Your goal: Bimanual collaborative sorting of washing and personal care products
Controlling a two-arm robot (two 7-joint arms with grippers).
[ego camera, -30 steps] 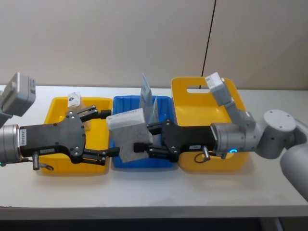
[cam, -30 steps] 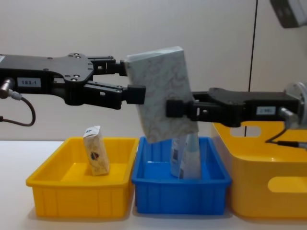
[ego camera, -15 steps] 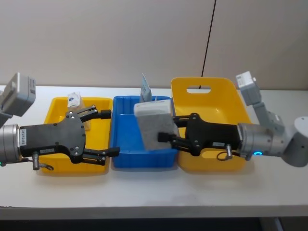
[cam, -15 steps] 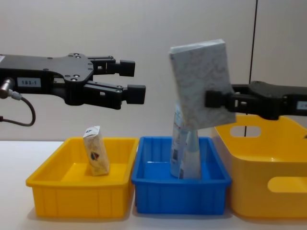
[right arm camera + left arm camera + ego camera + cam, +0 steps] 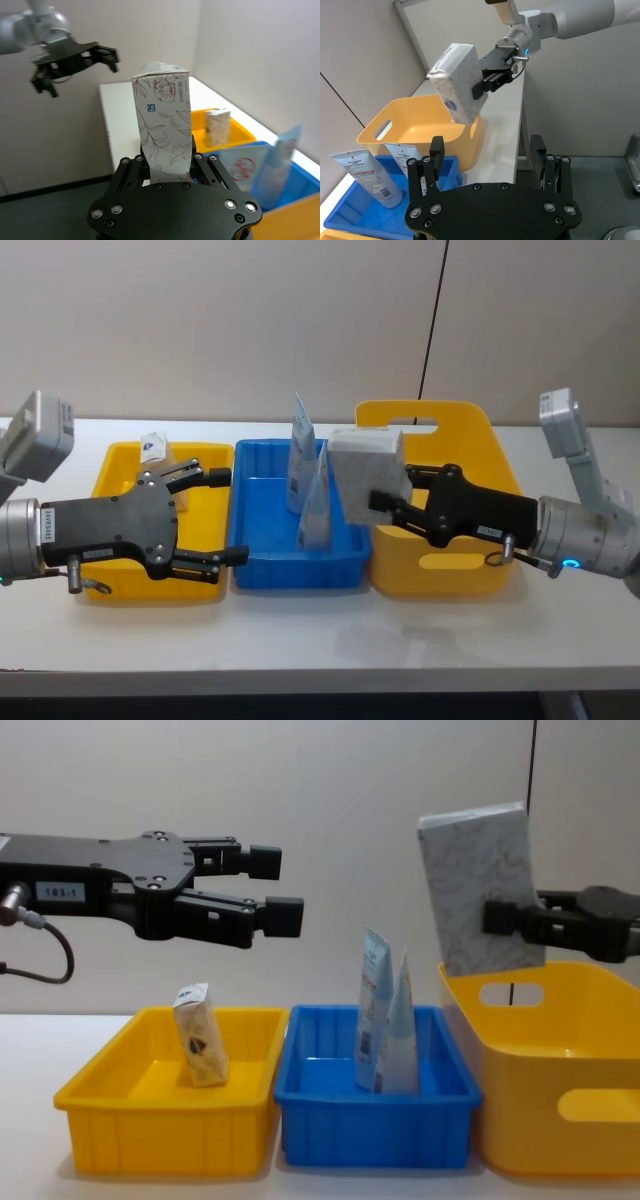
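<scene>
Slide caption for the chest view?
Right gripper holds whitish marbled soft pack over left edge of tall yellow plastic bin; left gripper hangs open, empty.

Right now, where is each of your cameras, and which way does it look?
Head: up high, facing down on three bins; the left gripper shows open, the right gripper holds the pack.
Chest: lower, facing forward at the bins' sides; both grippers show.
Left wrist: behind the open left gripper, facing the right gripper.
Right wrist: behind the right gripper, facing the left gripper.
Shared: both wrist views show the pack and the tubes.
</scene>
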